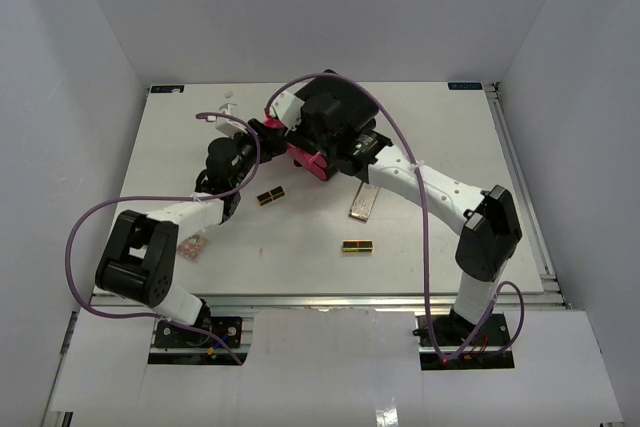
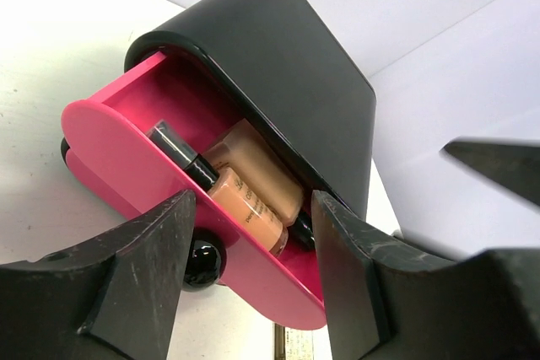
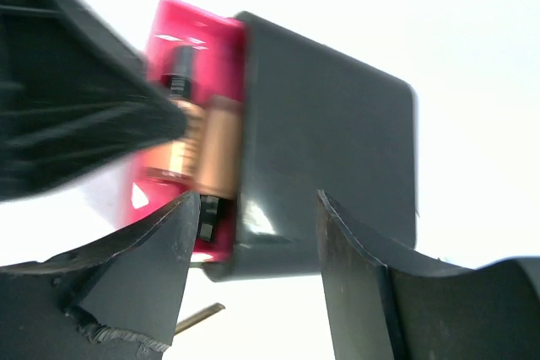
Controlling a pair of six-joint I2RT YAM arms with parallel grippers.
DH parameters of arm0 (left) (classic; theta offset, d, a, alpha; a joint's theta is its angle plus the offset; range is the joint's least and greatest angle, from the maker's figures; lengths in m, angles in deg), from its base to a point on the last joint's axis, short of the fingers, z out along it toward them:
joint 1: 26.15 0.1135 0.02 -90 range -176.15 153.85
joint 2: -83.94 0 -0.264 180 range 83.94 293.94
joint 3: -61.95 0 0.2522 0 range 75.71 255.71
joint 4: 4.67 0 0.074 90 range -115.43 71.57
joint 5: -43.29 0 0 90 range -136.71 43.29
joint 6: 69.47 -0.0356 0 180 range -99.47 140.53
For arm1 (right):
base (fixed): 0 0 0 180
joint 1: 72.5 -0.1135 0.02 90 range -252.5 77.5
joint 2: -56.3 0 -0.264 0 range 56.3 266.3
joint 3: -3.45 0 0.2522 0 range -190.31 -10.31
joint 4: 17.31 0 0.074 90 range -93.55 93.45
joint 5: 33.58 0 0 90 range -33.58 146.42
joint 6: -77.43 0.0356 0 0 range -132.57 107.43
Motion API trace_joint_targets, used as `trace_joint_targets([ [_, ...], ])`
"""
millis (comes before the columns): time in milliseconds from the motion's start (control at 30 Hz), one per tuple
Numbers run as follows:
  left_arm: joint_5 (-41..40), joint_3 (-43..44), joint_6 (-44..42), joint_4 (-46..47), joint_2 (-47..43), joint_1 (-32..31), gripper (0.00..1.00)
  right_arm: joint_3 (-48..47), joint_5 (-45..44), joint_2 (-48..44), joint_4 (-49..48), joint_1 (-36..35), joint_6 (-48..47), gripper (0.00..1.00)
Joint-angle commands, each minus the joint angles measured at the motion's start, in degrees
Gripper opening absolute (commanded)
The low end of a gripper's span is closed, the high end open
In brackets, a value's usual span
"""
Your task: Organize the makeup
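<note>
Drawer [image 2: 110,141] of box [image 2: 278,65] pulled out, two tan bottles [image 2: 261,166] lying inside, stowed side by side. Left pincer [image 2: 253,208] spread, fingers flanking drawer front above knob [image 2: 202,263]; likely lined up to push drawer shut. Right pincer [image 3: 257,200] spread, moving above box; contact unclear. Loose on surface [image 1: 450,147], not yet stowed: lipsticks [image 1: 270,195], palette [image 1: 364,202], pink piece [image 1: 192,246].

I see my left gripper [image 2: 253,217] spread wide up close, pink drawer [image 2: 110,137] standing open from the black box [image 2: 278,65] just beyond, two tan bottles [image 2: 253,196] lying side by side inside, black knob [image 2: 202,263] on the drawer front.
</note>
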Motion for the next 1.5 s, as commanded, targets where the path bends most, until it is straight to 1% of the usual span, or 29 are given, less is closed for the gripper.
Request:
trace_joint_targets([
  [0, 0.62, 2.13, -0.74, 0.05, -4.1, -0.44, 0.69, -0.48, 2.48, -5.92, -0.65, 4.59, 3.05, 0.63],
  [100, 0.48, 2.33, -1.35, -0.59, -5.55, -0.44, 0.72, -0.47, 6.83, -7.68, -0.19, 9.08, 6.32, 0.64],
  [200, 0.78, 2.47, -2.1, -1.14, -6.82, -0.44, 0.76, -1.72, 15.67, -7.96, 0.43, 16.48, 12.22, 0.73],
  [267, 0.86, 2.51, -2.83, -1.82, -7.98, -0.44, 0.78, -3.31, 23.6, -6.79, 1.27, 22.08, 18.61, 0.77],
  [333, 0.56, 2.36, -3.97, -3.03, -9.64, -0.44, 0.81, -4.75, 30.57, -4.97, 1.42, 27.25, 24.54, 0.79],
  [400, 0.2, 1.65, -5.12, -4.39, -11.35, -0.43, 0.84, -6.01, 35.22, -3.03, 1.34, 31.94, 30.52, 0.79],
  [433, -0.06, 1.39, -5.49, -5.47, -12.33, -0.35, 0.85, -6.72, 38.52, -1.01, 1.34, 33.28, 31.71, 0.79],
  [467, -0.22, 1.07, -6.36, -7.69, -14.0, -0.27, 0.87, -8.08, 39.82, -0.04, 1.34, 35.03, 33.46, 0.79],
  [600, 1.29, -3.7, -5.95, -12.65, -18.78, 0.99, 0.87, -12.76, 46.0, 6.99, 0.98, 38.45, 37.63, 0.81],
  [700, 2.4, -8.05, -4.12, -14.71, -22.31, 2.02, 0.84, -16.89, 51.03, 11.73, 0.9, 39.82, 40.7, 0.81],
  [800, 2.96, -11.53, -1.72, -16.78, -25.85, 2.91, 0.76, -18.83, 54.44, 15.38, 0.04, 39.99, 41.56, 0.81],
  [933, 3.25, -15.21, -0.14, -18.01, -26.29, 3.34, 0.63, -19.7, 57.1, 17.93, -1.78, 40.0, 43.61, 0.8],
  [1067, 5.42, -15.15, 0.41, -17.1, -21.3, 3.75, 0.53, -20.98, 57.97, 20.35, -1.99, 40.0, 43.95, 0.79],
  [1200, 9.64, -10.4, -0.23, -17.69, -10.99, 4.05, 0.46, -20.33, 61.02, 21.78, -3.26, 39.99, 44.96, 0.77],
  [1333, 11.48, -5.06, -0.61, -16.8, -3.07, 4.05, 0.43, -19.96, 63.53, 22.58, -4.41, 39.84, 46.23, 0.74],
  [1467, 12.53, -1.11, -0.63, -15.99, 1.26, 4.05, 0.42, -20.27, 64.88, 23.45, -4.46, 39.66, 46.32, 0.71],
])
